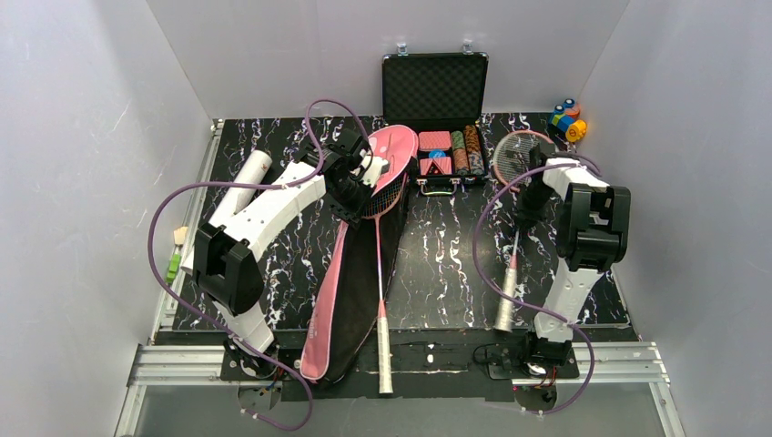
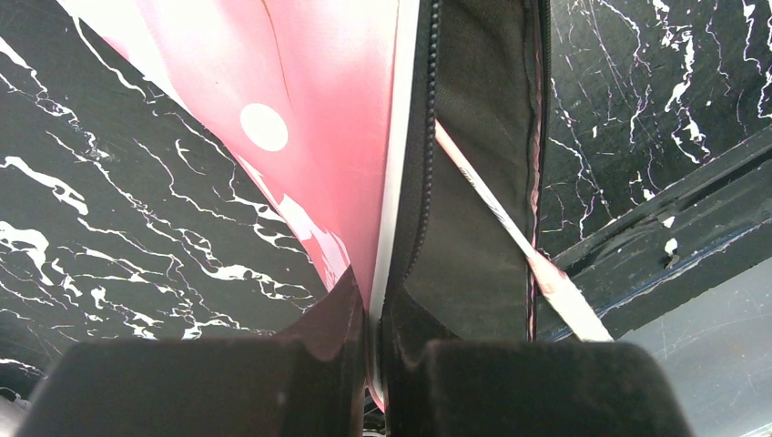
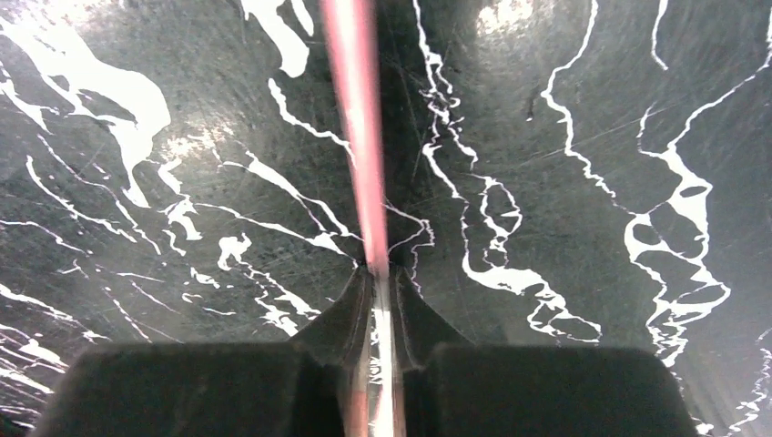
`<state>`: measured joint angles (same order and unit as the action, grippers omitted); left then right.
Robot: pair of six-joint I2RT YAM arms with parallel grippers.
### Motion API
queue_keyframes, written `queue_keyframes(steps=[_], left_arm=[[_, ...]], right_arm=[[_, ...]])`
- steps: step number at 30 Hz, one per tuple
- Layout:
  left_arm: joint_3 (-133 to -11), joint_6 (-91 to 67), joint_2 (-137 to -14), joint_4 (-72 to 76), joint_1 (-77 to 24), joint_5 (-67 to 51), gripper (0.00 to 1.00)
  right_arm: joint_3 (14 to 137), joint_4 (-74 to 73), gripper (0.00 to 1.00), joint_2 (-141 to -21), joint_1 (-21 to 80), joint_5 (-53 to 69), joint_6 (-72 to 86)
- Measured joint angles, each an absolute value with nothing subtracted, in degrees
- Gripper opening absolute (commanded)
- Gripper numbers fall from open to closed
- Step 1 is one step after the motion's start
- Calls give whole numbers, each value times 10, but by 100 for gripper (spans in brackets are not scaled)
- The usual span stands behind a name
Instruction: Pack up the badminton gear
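The left fingers (image 2: 341,314) were pinched shut on the white-piped edge of the pink racket bag (image 1: 398,146), near its wide end in the upper middle of the overhead frame. The bag lay lengthwise on the black marbled surface (image 1: 446,264), running from there down to the lower left of centre, its flap open to the dark lining. One pink-framed racket (image 1: 385,355) lay inside it, its head up by the left fingers and its white grip reaching past the surface's near edge at bottom centre. The right fingers (image 3: 350,314) were closed around the thin shaft of the second racket (image 1: 516,157), which lay right of centre with its head towards the top of the frame and its grip towards the bottom. A white tube (image 1: 248,175) lay at the upper left, partly hidden by the left arm. The open black case of poker chips (image 1: 435,91) stood at top centre, and the colourful toy blocks (image 1: 567,118) sat in the upper right corner.
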<state>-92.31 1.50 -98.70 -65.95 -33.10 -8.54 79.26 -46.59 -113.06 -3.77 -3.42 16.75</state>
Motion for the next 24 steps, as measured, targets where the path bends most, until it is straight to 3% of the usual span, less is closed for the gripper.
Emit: queue_keyframes(steps=[3,15,24], left_arm=[[-923,15,-987,-660,-331,-83,0],[-913,19,-984,-659,-331,-73,0],[-903,26,-976,-655,-331,-64,0]], right_arm=[[785,-460,2,-1125,-36,-38,171],[778,-460,1,-1085,44,-77,181],[685,-478,1,-883,164,-112,240]])
